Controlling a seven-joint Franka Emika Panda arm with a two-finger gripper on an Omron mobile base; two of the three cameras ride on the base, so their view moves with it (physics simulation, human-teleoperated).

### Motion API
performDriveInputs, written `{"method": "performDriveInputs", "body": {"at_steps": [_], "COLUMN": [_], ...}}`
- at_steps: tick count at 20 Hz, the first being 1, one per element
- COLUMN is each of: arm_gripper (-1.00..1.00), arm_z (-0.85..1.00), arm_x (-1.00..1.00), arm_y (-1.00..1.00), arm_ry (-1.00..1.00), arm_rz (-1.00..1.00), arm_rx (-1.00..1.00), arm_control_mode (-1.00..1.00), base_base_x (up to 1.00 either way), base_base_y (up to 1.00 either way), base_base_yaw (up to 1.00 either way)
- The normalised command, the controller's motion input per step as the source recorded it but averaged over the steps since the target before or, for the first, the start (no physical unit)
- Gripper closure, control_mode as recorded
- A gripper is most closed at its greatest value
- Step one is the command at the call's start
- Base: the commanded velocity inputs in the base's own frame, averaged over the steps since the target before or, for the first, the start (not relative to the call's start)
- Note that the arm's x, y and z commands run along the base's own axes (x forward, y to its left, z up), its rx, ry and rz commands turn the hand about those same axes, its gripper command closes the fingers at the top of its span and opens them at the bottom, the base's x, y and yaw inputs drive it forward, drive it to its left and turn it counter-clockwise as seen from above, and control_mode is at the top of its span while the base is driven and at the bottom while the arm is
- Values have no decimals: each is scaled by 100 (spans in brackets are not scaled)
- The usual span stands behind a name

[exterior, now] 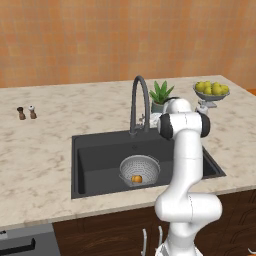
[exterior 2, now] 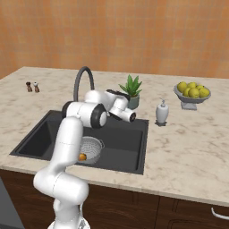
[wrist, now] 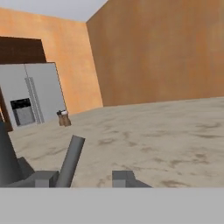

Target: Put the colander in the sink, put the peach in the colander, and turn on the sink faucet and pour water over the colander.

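The colander stands in the sink, right of its middle, with the peach inside it. From the right base view, the colander and peach show beside my arm. The sink faucet arches over the basin's back edge. In the hand view my gripper is level with the faucet's small lever. The lever rises between the two fingertips, closer to the left one, and the jaws stand apart. The water is out of view; no stream falls from the spout.
A potted plant and a footed bowl of yellow fruit stand behind and right of the sink. A soap dispenser is on the counter right of it. Two small shakers sit far left. A grey fridge is beyond the counter.
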Motion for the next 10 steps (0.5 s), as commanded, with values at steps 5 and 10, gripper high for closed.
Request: {"method": "performDriveInputs", "body": {"at_steps": [5, 10], "arm_gripper": [100, 100], "arm_z": [-10, -10], "arm_x": [0, 0], "arm_y": [-79, -90], "arm_ry": [2, 5], "arm_rz": [-9, -7], "arm_rx": [0, 0], "arm_control_mode": [-100, -100], "base_base_x": [0, 0], "base_base_y": [0, 0], "base_base_yaw": [0, 0]}}
